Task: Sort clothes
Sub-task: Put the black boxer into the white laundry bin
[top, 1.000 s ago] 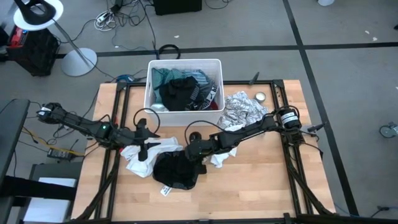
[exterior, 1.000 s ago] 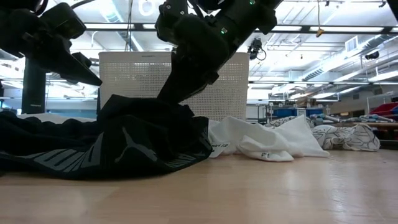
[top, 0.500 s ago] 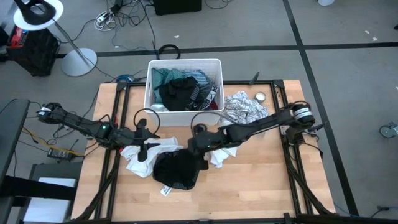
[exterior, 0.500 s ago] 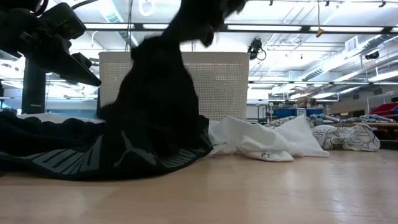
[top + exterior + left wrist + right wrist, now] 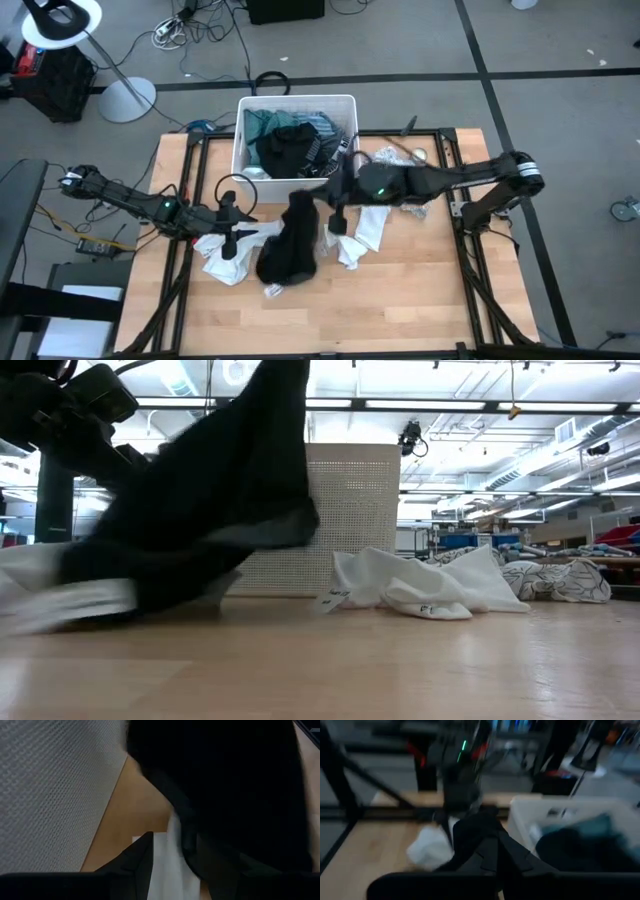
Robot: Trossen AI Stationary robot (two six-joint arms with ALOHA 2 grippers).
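Observation:
My right gripper (image 5: 322, 196) is shut on a black garment (image 5: 288, 240), raised in front of the white tub (image 5: 346, 100). The garment also shows in the low view (image 5: 200, 510). My left gripper (image 5: 234, 243) is open and hovers above a white garment (image 5: 215, 255) that lies crumpled on the table beside the black one. A second white garment (image 5: 362, 232) lies under my right arm. A white-grey patterned garment (image 5: 385, 160) lies right of the tub. Teal, black and striped clothes fill the tub. My right gripper holds the black garment by a bunched upper part (image 5: 487, 852), pinched between its two fingers; how many layers I cannot tell. The garment hangs slanting below the gripper toward the table's near side. Its lower end (image 5: 278, 268) reaches down to the table by the white garment.
The tub's perforated wall (image 5: 380, 510) stands just behind the lifted garment. A small round metal object (image 5: 418, 155) lies far right of the tub. A white tag (image 5: 270, 291) lies near the black garment's lower end. Bare wood runs along the near edge.
My right gripper has risen and gone toward the far edge and the tub, drawing the black garment up off the table from a flat heap into a hanging strip. Its upper part has lifted, and its lower end has trailed along near the white garment.

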